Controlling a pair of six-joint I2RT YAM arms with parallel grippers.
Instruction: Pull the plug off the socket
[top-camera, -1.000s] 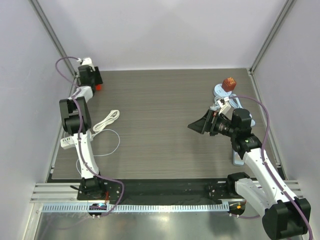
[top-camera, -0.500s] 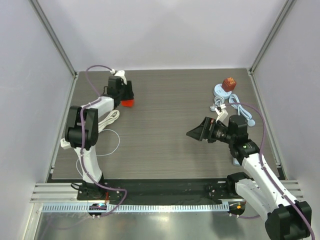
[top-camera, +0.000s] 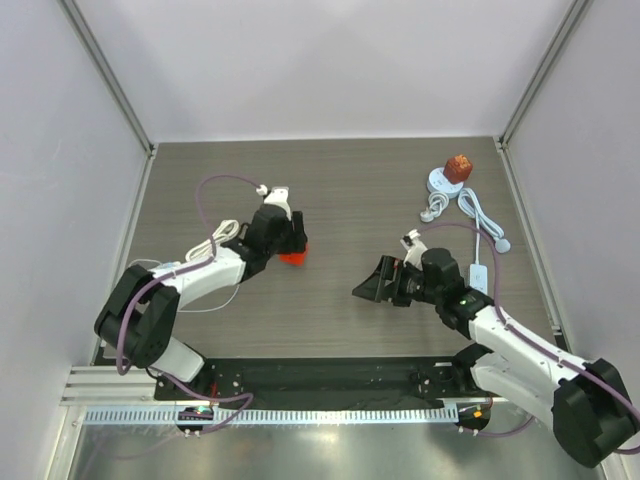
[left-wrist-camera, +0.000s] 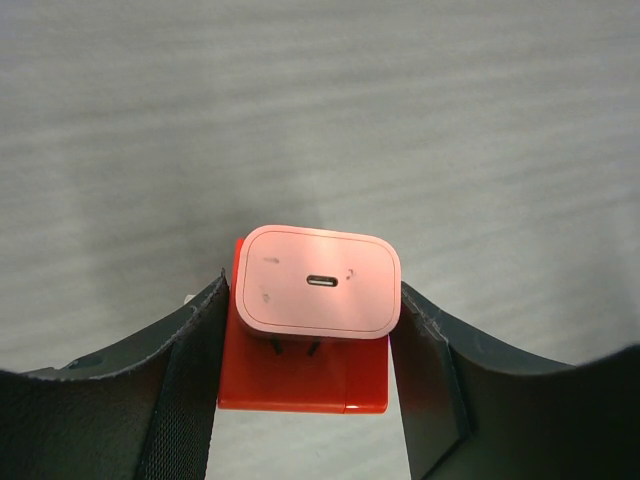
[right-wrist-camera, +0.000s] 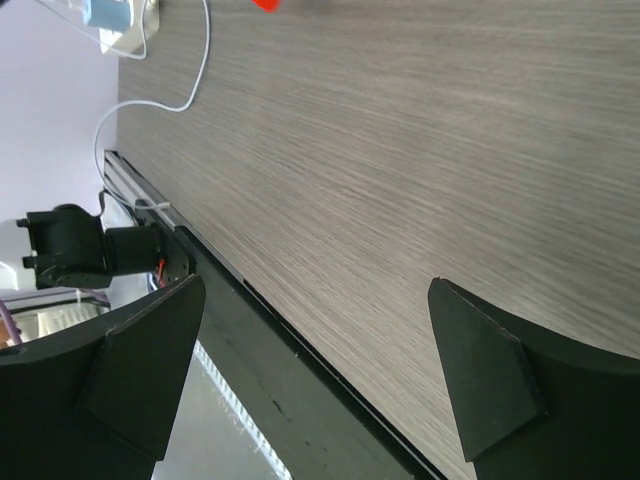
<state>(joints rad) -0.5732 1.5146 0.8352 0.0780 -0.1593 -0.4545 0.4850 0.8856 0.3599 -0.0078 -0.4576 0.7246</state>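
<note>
Two arms faced each other over the table (top-camera: 400, 200): the left end effector (left-wrist-camera: 312, 295) pinched the red socket (left-wrist-camera: 300, 385), pink plug (left-wrist-camera: 318, 280) seated, left of centre, so the spread right end effector (right-wrist-camera: 315, 300) probably had to grip that plug next and pull.

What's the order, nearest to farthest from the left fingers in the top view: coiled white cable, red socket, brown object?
1. The red socket: held between the left fingers, pink plug in it.
2. The coiled white cable: just to their left.
3. The brown object: far right at the back, on the blue disc.
</note>
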